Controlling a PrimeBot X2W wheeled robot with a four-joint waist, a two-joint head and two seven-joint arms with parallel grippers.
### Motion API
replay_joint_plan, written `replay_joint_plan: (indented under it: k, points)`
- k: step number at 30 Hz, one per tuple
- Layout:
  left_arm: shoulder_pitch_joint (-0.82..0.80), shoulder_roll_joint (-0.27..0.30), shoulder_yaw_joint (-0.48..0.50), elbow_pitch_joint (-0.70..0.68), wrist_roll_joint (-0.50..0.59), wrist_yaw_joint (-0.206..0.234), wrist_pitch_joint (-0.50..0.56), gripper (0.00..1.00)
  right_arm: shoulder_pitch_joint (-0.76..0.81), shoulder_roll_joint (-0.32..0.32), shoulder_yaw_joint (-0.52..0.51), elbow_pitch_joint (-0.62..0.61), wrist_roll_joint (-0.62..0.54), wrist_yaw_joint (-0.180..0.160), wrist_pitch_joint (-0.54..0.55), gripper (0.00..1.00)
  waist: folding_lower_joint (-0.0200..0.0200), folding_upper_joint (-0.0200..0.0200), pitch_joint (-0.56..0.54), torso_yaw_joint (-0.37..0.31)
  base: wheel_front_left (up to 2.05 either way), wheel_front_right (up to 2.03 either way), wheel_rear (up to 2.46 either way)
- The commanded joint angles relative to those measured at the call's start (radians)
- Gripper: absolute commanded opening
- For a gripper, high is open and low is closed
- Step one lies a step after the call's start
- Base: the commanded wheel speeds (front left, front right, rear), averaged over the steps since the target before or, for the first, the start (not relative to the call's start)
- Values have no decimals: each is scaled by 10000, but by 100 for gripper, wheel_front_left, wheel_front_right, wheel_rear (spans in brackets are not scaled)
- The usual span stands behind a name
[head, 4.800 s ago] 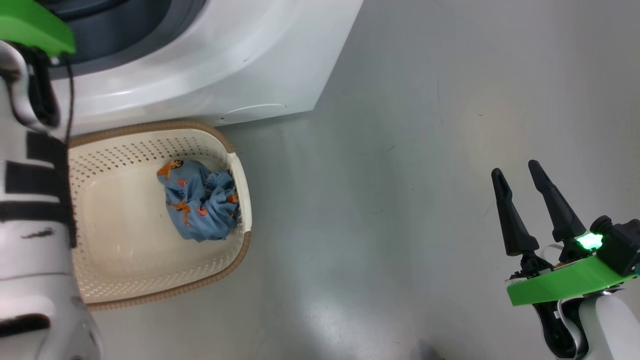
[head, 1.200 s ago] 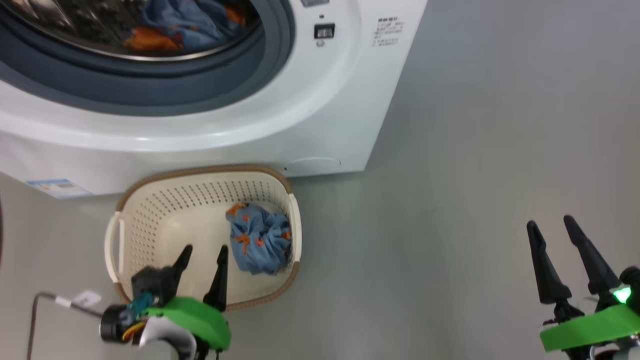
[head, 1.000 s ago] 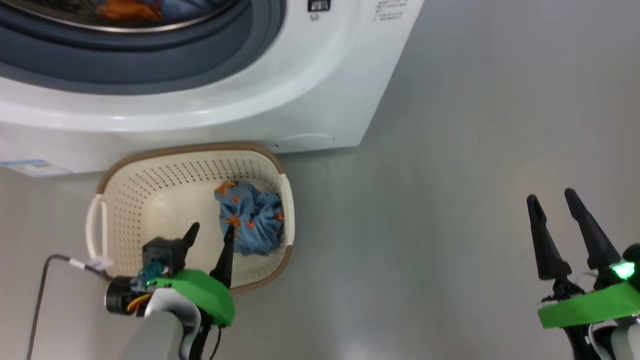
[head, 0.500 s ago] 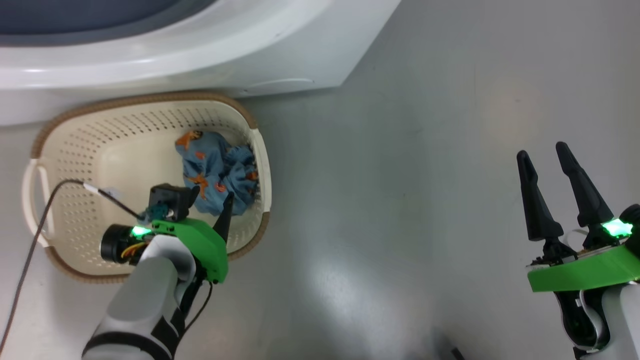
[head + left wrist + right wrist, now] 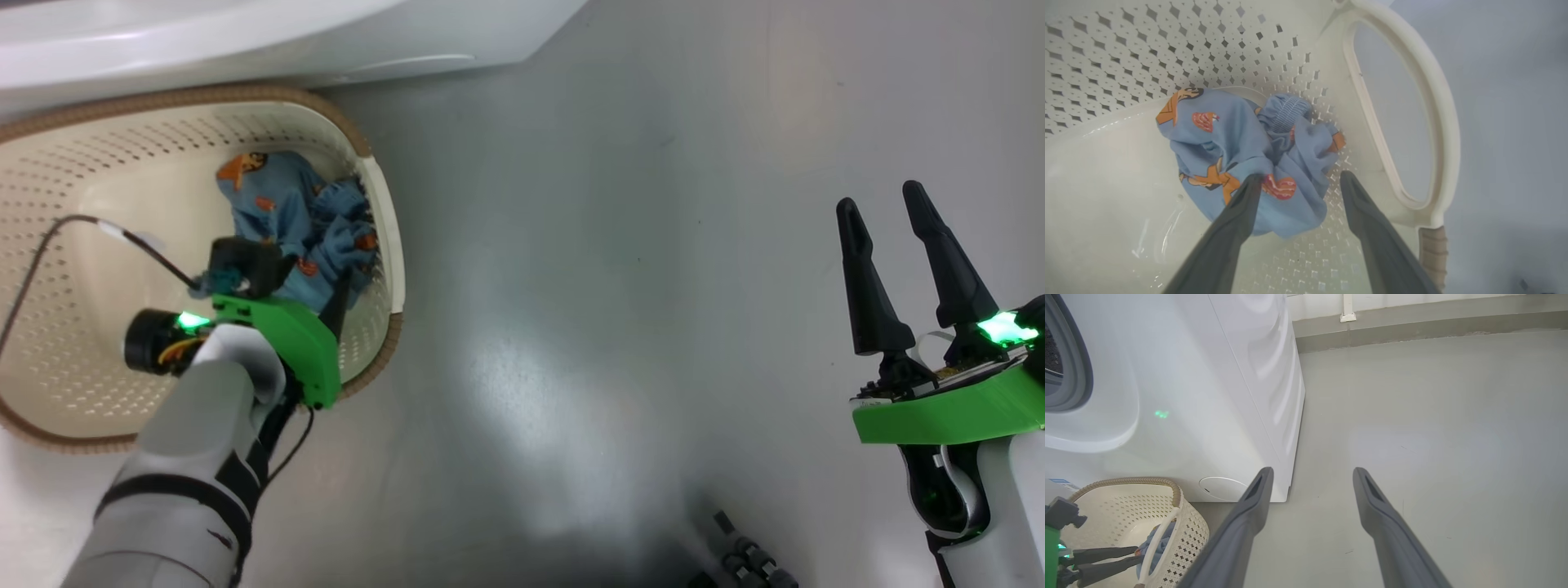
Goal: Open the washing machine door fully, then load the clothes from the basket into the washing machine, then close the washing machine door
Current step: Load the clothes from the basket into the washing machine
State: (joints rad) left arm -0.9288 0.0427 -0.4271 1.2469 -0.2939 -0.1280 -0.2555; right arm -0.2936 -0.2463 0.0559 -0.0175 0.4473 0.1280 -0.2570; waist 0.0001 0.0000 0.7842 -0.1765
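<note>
The crumpled light-blue garment (image 5: 1229, 139) printed with orange figures lies in a corner of the cream perforated plastic basket (image 5: 1126, 49), below its side handle and directly ahead of the left fingers (image 5: 1237, 220). These stand spread. One tip is over the cloth's near edge and the other just beside it over bare basket bottom, so the lump sits off-centre. Its longer run lies across the gap. The right fingers (image 5: 865, 286), also spread, hang well apart over the grey floor (image 5: 612, 245), so the left arm is nearer.
</note>
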Motion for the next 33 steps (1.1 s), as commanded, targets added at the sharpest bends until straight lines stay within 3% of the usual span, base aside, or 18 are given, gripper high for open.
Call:
replay_joint_plan:
  k: [1, 11, 12, 13, 14, 15, 29, 33]
  points:
    - [-90, 350, 96, 72, -204, -24, -63, 100, 151, -34, 244, -266, 107, 27, -48, 100, -1, 0, 403, -239, 0, 0, 0]
    - [-709, 623, -8, 375, -422, -11, 179, 100, 60, -22, 268, -431, 115, 27, -48, 100, -1, 0, 813, -443, 0, 0, 0]
    - [-728, 628, -6, 385, -443, 0, 198, 53, 58, -29, 264, -437, 117, 27, -48, 100, -1, 0, 812, -448, 0, 0, 0]
    - [-737, 635, -12, 394, -458, 3, 214, 34, 57, -32, 261, -441, 115, 27, -48, 100, -1, 0, 803, -452, 0, 0, 0]
    - [-742, 645, -12, 402, -475, 19, 222, 7, 57, -34, 258, -445, 108, 27, -48, 100, -1, 0, 789, -455, 0, 0, 0]
    - [-739, 644, 4, 408, -509, 39, 217, 0, 56, -35, 254, -448, 98, 27, -48, 100, -1, 0, 765, -453, 0, 0, 0]
    - [-40, 489, 532, 416, -1241, 248, -38, 0, 259, -247, 277, -378, -50, 27, -48, 100, -1, 0, -551, 180, 0, 0, 0]
    - [474, 625, 930, -250, -1443, 348, -57, 0, 464, -329, 367, -284, -83, 27, -48, 100, -1, 0, -1220, 468, 0, 0, 0]
